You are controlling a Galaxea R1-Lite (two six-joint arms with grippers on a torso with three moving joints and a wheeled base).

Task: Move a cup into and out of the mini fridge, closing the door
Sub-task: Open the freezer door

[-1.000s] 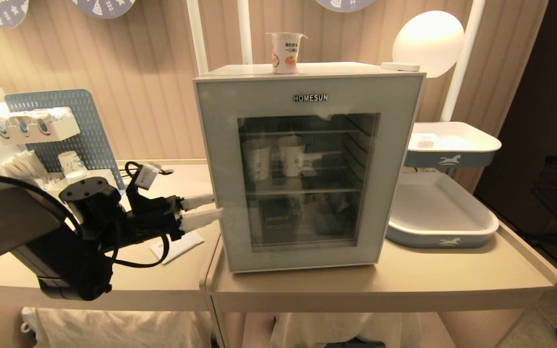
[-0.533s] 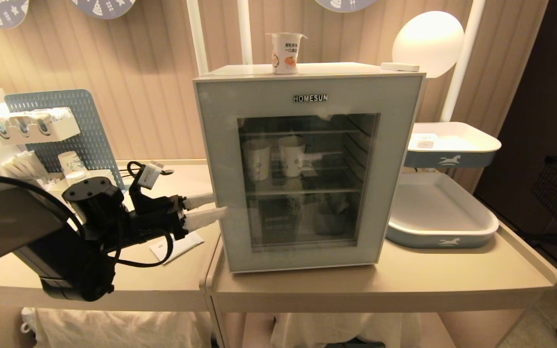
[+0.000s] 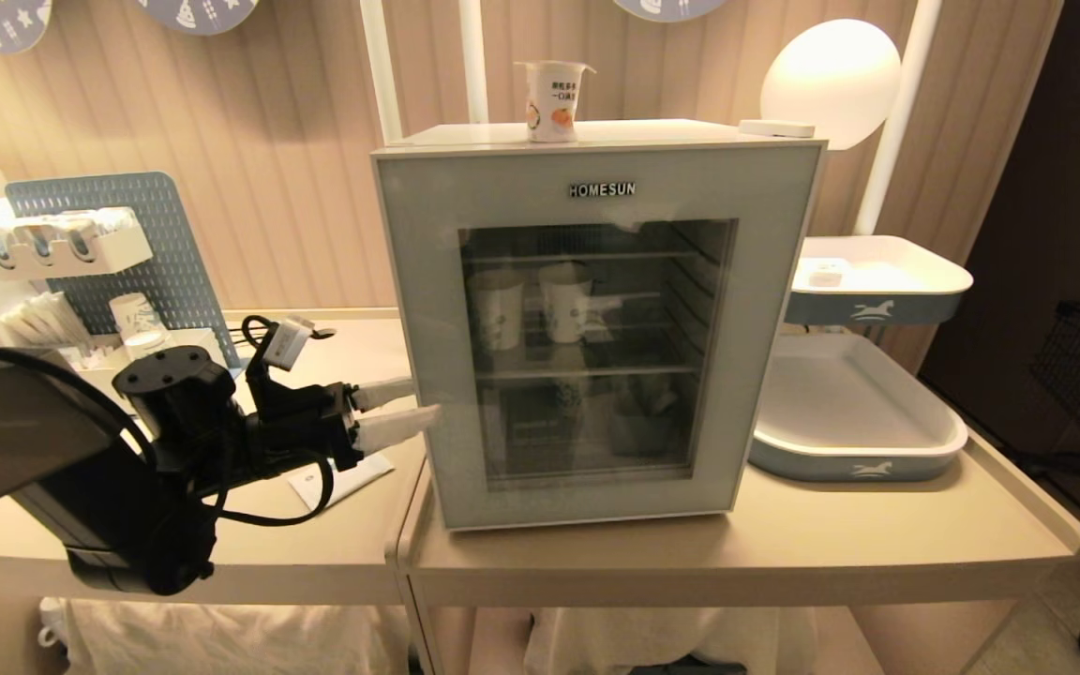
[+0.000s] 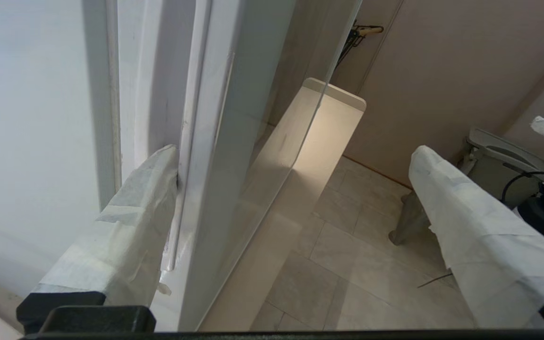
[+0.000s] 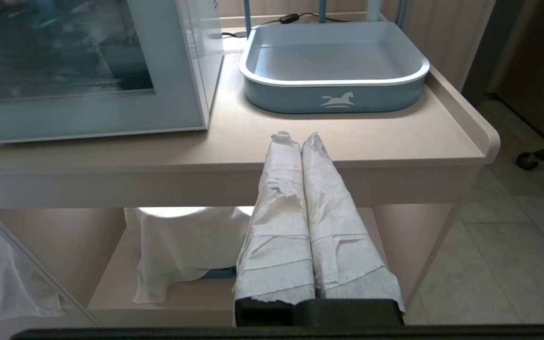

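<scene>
the right gripper (image 5: pixel 295 139) hangs parked before the table (image 5: pixel 347 141), its wrapped fingers pressed together and empty. the left gripper (image 3: pixel 404 405) is spread wide at the left edge of the shut door (image 3: pixel 427 328) of the mini fridge (image 3: pixel 596 136), one finger (image 4: pixel 135 208) touching that edge. furthest back, the cup (image 3: pixel 554 101) stands upright on the fridge's top.

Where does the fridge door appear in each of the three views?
Head view: the door, centre, shut, with the left gripper at its edge.
Left wrist view: its edge between the open fingers.
Right wrist view: its lower corner.
Shared landmark: the table.
</scene>
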